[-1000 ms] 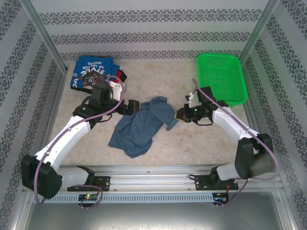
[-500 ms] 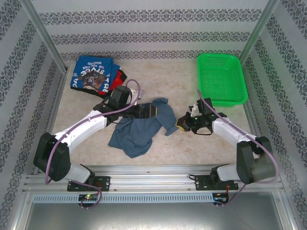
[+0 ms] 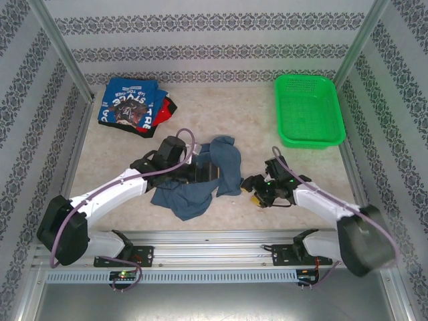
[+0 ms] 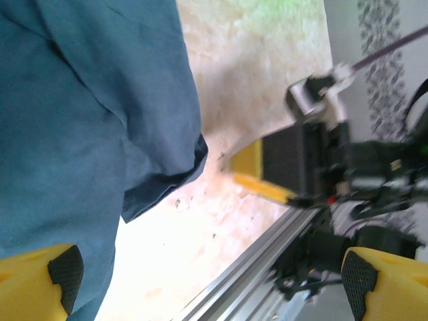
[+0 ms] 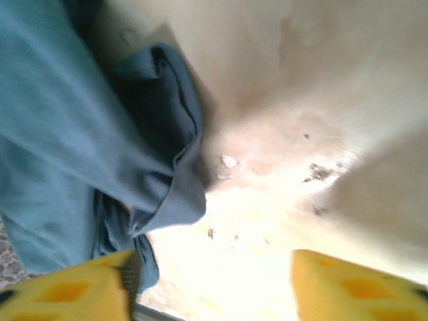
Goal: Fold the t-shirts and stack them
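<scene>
Because shirt point(image 3: 184, 200) looks limp, light, best pinch sleeve hem; left fingers point(image 4: 40, 281) open over shirt, right fingers point(image 5: 348, 281) open beside.

The table point(image 3: 254, 120) has a pale beige, mottled surface, and the right wrist view shows small dark specks point(image 5: 314, 172) and pale chips on it. At centre frame a slate-blue t-shirt point(image 3: 190, 197) lies crumpled and partly bunched. In the upper left sits a folded bright blue t-shirt point(image 3: 127, 103) with white lettering, with red cloth point(image 3: 168, 107) showing at its right edge. A green mesh basket point(image 3: 307, 107) stands at upper right, well apart from both.
</scene>
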